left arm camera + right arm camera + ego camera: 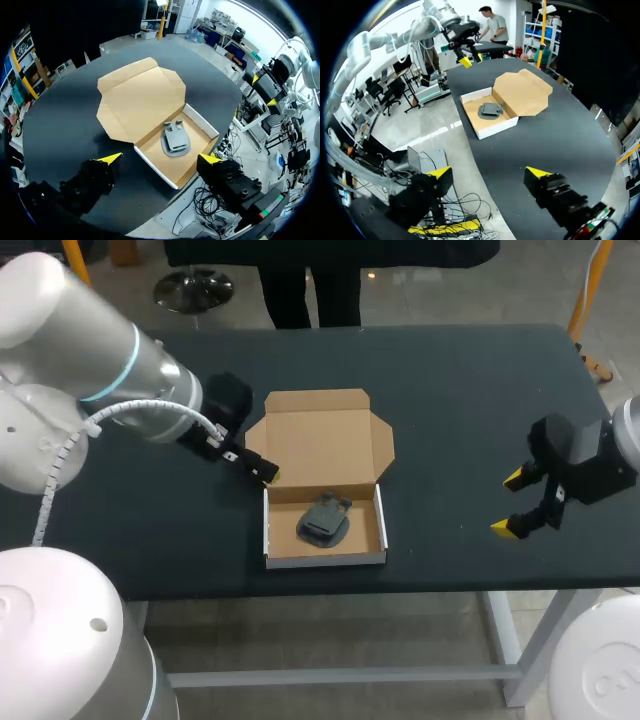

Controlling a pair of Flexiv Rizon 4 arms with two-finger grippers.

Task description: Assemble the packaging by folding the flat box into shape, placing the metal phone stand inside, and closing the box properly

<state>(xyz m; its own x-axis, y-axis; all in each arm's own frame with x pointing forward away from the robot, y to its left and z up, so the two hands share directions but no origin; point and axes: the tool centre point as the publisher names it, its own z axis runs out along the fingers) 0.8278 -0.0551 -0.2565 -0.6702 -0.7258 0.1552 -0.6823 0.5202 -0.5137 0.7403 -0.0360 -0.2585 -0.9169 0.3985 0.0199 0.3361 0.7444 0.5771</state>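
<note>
At table (460, 390) centre, the folded box (325, 559) sat with its lid (320, 440) laid back flat; the stand (324, 522) lay inside. Left gripper (160, 159), fingers spread and holding nothing, hung by the box's left rear corner. Right gripper (508, 503), fingers likewise parted, hung well apart to the right.

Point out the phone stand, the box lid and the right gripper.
phone stand (323, 523), head view, middle of its body.
box lid (320, 440), head view, centre of the open flap.
right gripper (506, 503), head view, midway between its yellow tips.
</note>
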